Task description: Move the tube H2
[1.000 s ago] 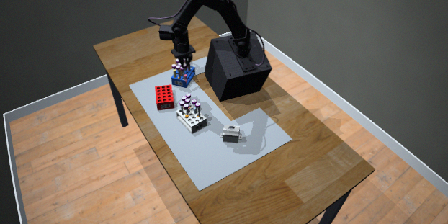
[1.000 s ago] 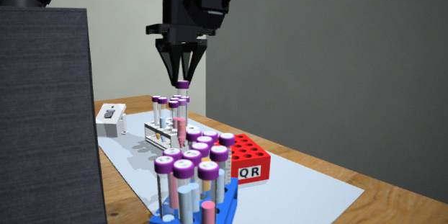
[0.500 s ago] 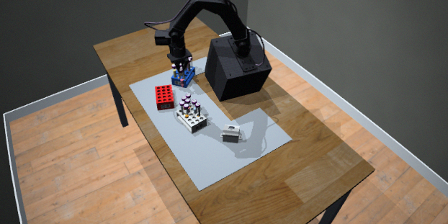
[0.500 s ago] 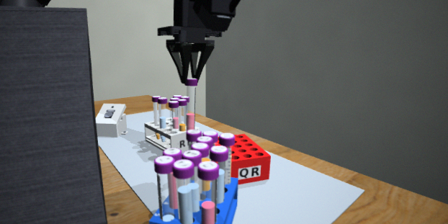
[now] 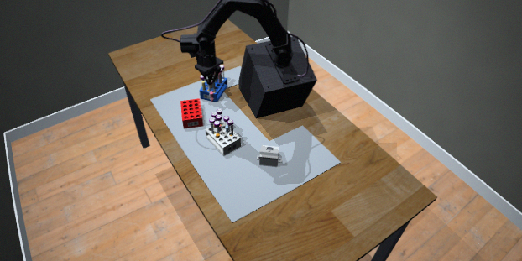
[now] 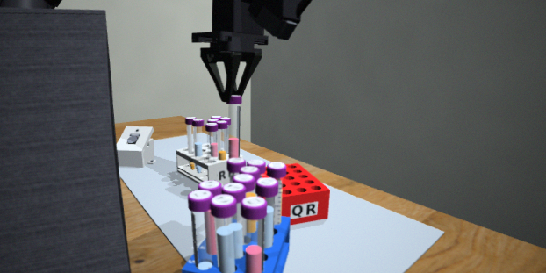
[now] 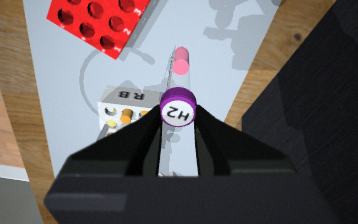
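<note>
We have our gripper (image 7: 178,125) pinched on the purple cap of tube H2 (image 7: 178,107), which hangs upright below the fingers in the air, its pink contents at the bottom end. In the wrist view, the white rack RB (image 7: 125,96) lies just to the left beneath the gripper, and the red rack QR (image 7: 100,22) farther off on that side. In the exterior view, the blue rack RA (image 6: 281,233) stands nearer the camera than the gripper, full of capped tubes.

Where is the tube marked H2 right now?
Tube H2 hangs in the gripper, held by its purple cap above the mat, near the white rack RB.
</note>
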### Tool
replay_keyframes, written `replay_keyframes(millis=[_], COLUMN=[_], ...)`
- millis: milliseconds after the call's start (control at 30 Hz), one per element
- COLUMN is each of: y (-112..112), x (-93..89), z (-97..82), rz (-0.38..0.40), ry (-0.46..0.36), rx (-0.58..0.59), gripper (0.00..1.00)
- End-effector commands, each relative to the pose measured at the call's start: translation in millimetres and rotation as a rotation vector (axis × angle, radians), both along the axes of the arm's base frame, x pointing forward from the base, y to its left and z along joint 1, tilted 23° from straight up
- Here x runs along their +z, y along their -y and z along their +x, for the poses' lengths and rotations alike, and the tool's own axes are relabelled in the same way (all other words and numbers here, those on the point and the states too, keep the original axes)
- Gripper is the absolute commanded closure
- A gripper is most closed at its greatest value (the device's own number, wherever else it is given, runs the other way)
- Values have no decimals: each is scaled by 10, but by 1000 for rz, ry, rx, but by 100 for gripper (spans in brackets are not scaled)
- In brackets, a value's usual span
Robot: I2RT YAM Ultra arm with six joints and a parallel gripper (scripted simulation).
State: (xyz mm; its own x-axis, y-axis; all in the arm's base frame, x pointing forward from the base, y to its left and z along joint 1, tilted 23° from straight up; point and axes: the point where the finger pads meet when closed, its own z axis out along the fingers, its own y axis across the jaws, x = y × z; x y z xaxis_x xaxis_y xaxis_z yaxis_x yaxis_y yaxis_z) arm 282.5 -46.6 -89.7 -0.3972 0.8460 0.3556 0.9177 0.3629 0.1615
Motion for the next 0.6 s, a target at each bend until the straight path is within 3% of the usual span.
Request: replay_keyframes(millis=[0, 233, 300, 567], y=[118, 107, 107, 106], x=[126, 88, 88, 89], z=[131, 106, 106, 107], rz=[-26, -24, -24, -29], ry=[106, 183, 183, 272], rx=[149, 364, 364, 578], gripper=[100, 100, 100, 100])
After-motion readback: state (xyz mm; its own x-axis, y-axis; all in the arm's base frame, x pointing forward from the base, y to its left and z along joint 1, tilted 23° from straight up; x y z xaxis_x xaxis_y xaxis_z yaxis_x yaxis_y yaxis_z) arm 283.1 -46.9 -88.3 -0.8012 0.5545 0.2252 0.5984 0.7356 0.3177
